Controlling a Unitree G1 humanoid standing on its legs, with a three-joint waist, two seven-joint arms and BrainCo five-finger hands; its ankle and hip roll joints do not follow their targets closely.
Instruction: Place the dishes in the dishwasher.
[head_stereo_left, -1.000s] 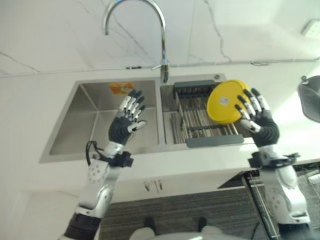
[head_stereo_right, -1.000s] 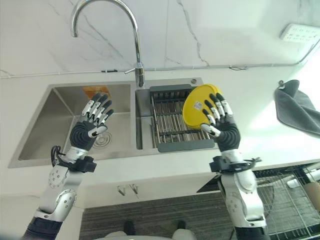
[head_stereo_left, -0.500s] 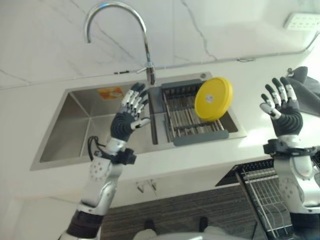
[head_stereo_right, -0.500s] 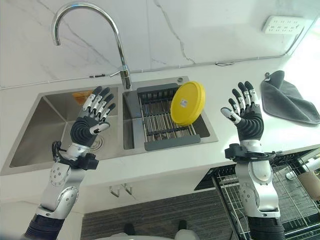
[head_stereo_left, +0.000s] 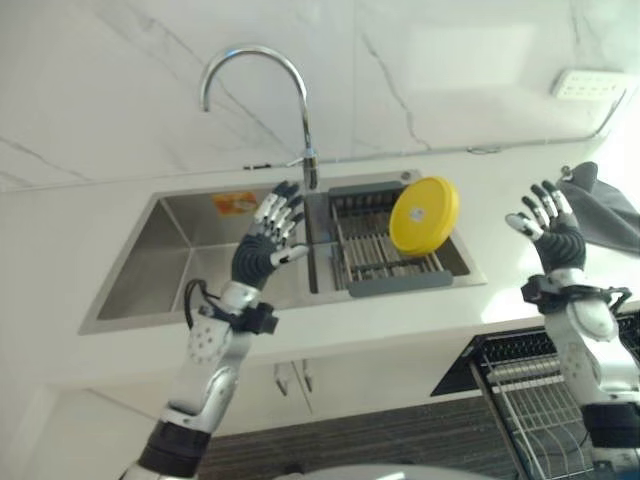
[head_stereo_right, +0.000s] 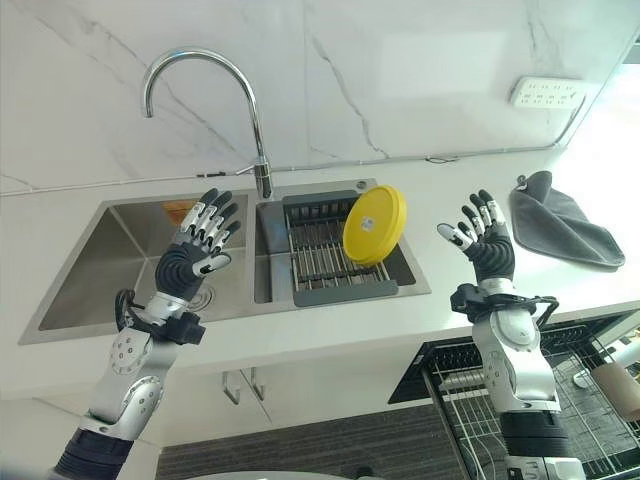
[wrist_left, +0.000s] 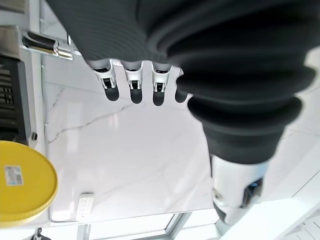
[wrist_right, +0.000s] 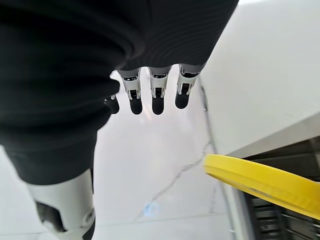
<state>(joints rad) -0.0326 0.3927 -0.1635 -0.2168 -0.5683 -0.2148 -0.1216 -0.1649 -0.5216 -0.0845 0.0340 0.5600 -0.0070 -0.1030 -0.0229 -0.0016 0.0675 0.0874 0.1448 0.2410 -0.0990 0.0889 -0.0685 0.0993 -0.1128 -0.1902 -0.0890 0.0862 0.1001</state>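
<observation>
Yellow plate (head_stereo_right: 374, 224): stands on edge, tilted, in the dark drying rack (head_stereo_right: 333, 258), leaning at the rack's right end; no hand touches it.
Drying rack: sits inside the right basin of the steel double sink (head_stereo_right: 100, 270), its metal bars running front to back.
Right hand (head_stereo_right: 483, 243): raised above the desk (head_stereo_right: 560, 285), to the right of the sink and well apart from the plate, fingers straight and spread wide, holding nothing.
Left hand (head_stereo_left: 267, 245): raised over the divider between the two basins, fingers straight and fanned out, empty; the plate lies to its right, in the rack.
Faucet (head_stereo_right: 205, 95): tall curved spout behind the sink, rising between the basins.
Left basin: bare steel with a drain near the left hand and an orange sticker (head_stereo_left: 237, 202) on its back wall.
Grey cloth (head_stereo_right: 560, 221): crumpled on the desk, right of the right hand, near the wall.
Wall: pale marble with a white socket strip (head_stereo_right: 546, 92) above the cloth.
Dishwasher basket (head_stereo_right: 545, 385): wire rack pulled out below the desk edge, under the right arm.
</observation>
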